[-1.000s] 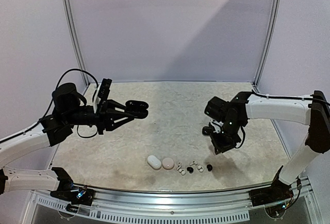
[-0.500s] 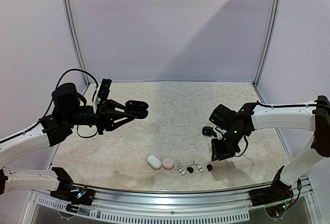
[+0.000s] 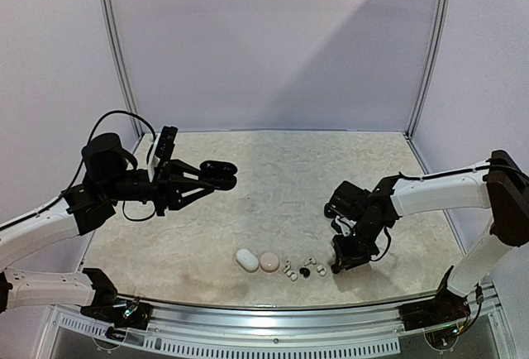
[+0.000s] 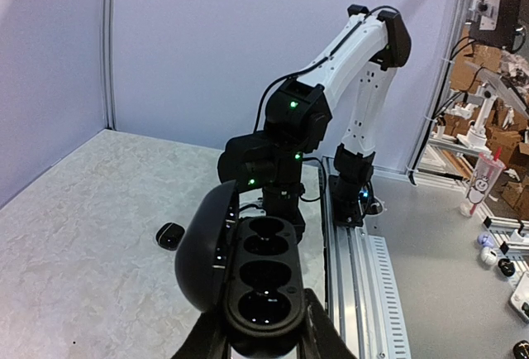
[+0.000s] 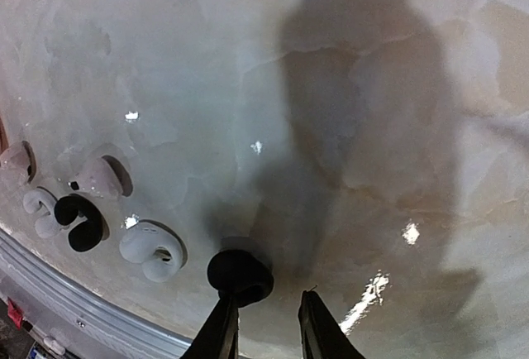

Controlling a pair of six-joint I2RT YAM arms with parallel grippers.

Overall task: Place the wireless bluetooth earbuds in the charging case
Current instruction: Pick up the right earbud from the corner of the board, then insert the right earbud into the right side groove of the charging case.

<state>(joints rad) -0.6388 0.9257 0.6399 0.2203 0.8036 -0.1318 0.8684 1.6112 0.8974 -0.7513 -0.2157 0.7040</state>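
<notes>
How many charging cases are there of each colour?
Black: 2, the open case and the closed case
White case: 1
Pink case: 1
Total: 4

Marbled beige table [image 3: 273,169], pale lavender backdrop panels [image 3: 273,45], aluminium rail [image 3: 273,313] along near edge. Off-table: lidded cup with straw [image 4: 479,187], cardboard boxes [image 4: 506,137].
</notes>
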